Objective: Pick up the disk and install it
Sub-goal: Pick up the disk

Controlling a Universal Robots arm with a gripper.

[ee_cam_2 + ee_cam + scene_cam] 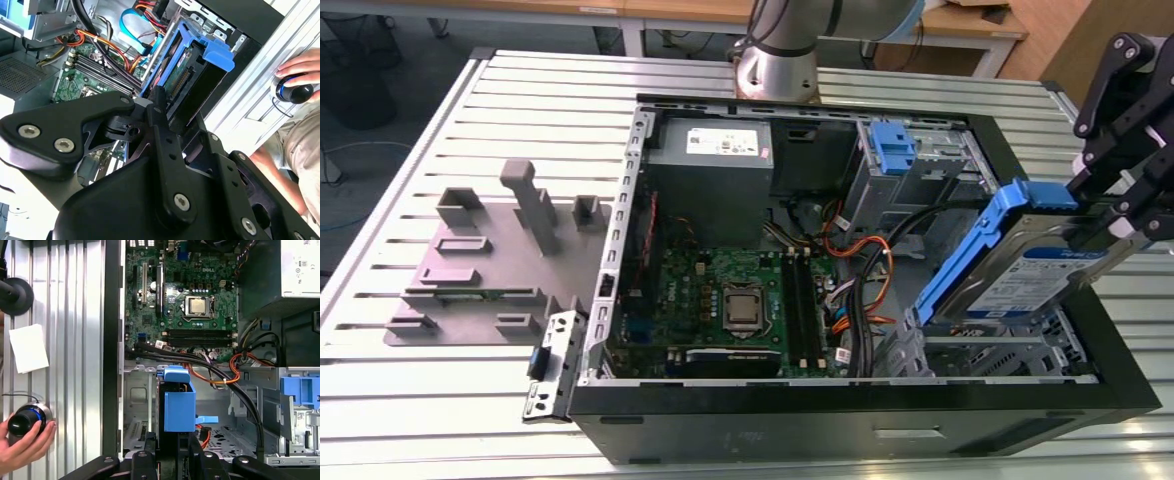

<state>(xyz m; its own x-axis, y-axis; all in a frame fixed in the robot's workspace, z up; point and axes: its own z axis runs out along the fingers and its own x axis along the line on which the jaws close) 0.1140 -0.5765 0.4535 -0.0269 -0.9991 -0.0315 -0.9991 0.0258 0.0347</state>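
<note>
My gripper (1110, 232) is shut on the disk (1027, 282), a silver drive with a white-and-blue label and blue side rails. In the exterior view it hangs tilted, its blue handle end up, over the front right corner of the open computer case (854, 420). Its lower end reaches down toward the metal drive cage (1001, 352). In the first wrist view the disk's blue handle (179, 402) sticks out from between my black fingers (150, 462) above the cage (137, 405). The second wrist view has the disk (197, 67) beyond my black linkage (160, 150).
Inside the case lie the motherboard (720, 290), a grey power-supply box (720, 150), orange and black cables (867, 250) and an upright blue latch (891, 150). A grey fixture plate (494, 260) sits on the slatted table at the exterior view's left. A person's hand (25, 437) rests on a round knob (22, 422).
</note>
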